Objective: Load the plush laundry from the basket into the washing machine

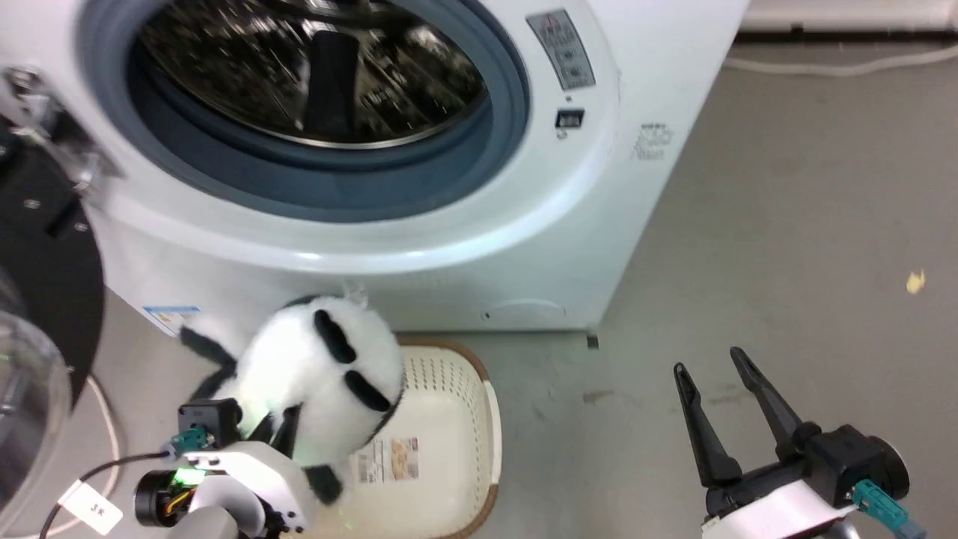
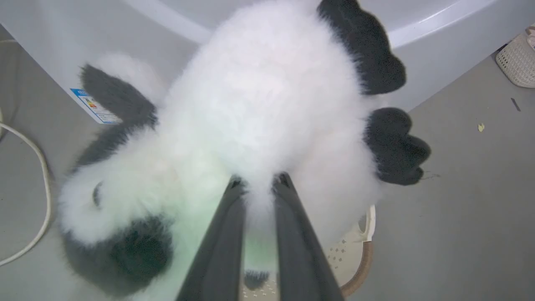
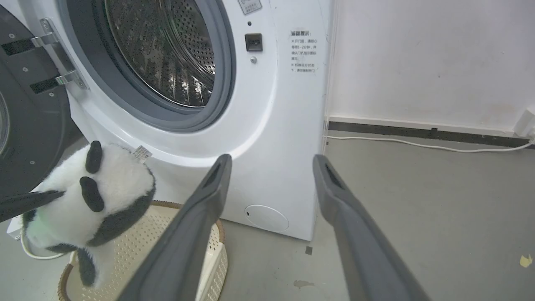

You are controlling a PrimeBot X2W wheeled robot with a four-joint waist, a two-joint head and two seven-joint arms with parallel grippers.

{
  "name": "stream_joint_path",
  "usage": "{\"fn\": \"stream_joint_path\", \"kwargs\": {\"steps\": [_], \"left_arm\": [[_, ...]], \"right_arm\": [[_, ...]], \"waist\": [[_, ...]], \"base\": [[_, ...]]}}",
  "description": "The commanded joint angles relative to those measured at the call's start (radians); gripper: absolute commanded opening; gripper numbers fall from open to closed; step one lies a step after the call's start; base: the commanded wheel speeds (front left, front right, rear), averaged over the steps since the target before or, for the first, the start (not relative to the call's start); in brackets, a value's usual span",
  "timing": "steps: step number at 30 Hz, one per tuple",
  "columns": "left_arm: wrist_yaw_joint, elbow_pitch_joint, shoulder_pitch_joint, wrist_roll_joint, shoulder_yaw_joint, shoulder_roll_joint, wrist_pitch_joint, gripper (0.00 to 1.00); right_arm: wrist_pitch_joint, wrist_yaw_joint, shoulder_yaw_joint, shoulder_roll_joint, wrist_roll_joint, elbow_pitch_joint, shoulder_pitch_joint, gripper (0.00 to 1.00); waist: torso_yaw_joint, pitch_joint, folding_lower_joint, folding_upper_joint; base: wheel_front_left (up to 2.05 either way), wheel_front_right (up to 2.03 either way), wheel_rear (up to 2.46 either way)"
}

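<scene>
Left gripper (image 1: 278,428) clamped on plush laundry (image 1: 314,370), both fingers (image 2: 225,217) pinching a tuft of white fur. Toy held up over the basket (image 1: 449,378), one black limb hanging down toward it; contact not clear. Toy sits just in front of the washing machine (image 1: 464,247) lower panel, below the opening. Door (image 1: 45,247) swung open at far left, drum (image 1: 299,67) exposed. Right gripper (image 1: 707,359) well apart, over grey floor (image 1: 786,224), fingers spread wide.
</scene>
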Motion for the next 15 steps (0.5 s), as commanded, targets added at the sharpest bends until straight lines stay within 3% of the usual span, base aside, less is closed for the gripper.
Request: {"fn": "stream_joint_path", "kwargs": {"steps": [1,6,15], "left_arm": [[0.007,-0.040,0.025,0.017,0.011,-0.003,-0.007,0.00],[0.044,-0.342,0.127,0.124,0.090,-0.006,-0.007,0.00],[0.070,-0.606,0.099,0.169,0.169,0.007,-0.005,0.00]], "right_arm": [[-0.005,-0.001,-0.003,0.003,-0.006,0.004,0.017,1.00],[-0.005,-0.001,0.001,0.003,-0.007,0.005,0.034,1.00],[-0.005,-0.001,0.018,0.003,-0.008,-0.009,0.023,1.00]], "waist": [[0.022,-0.043,0.0003,0.0000],[0.014,-0.070,0.0003,0.0000],[-0.057,-0.017,0.0003,0.0000]], "base": [[0.00,0.00,0.00],[0.00,0.00,0.00],[0.00,0.00,0.00]]}}
